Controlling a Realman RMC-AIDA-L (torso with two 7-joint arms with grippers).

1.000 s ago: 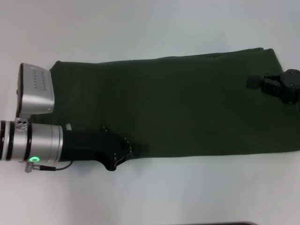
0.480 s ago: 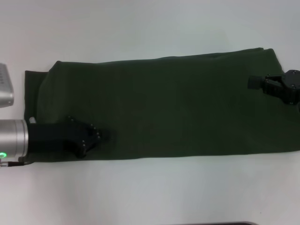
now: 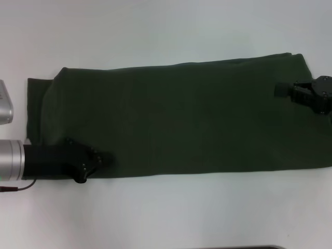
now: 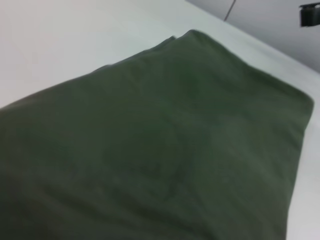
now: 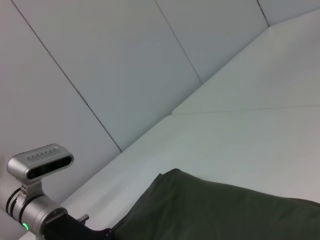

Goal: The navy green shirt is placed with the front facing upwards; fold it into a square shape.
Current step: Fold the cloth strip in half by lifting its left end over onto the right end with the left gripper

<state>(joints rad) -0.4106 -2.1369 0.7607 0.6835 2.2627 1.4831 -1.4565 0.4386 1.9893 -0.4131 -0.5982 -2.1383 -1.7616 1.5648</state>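
Observation:
The navy green shirt [image 3: 176,119] lies flat as a long, plain dark green strip running left to right across the white table [image 3: 166,31]. My left gripper [image 3: 93,162] is low over the shirt's front left corner, pointing right along the front edge. My right gripper [image 3: 290,92] hovers over the shirt's right end, near the far edge. The left wrist view is filled with the shirt's cloth [image 4: 150,150], and the right gripper [image 4: 310,14] shows small beyond its far end. In the right wrist view the shirt's left end [image 5: 225,215] lies beside my left arm [image 5: 40,210].
Bare white tabletop surrounds the shirt on the far side [image 3: 155,36] and the near side [image 3: 197,207]. The shirt's right end reaches the picture's right border. Pale wall panels [image 5: 100,60] stand behind the table.
My left arm has drawn back to the left along the shirt's front edge, uncovering the shirt's left end. The right gripper has barely moved.

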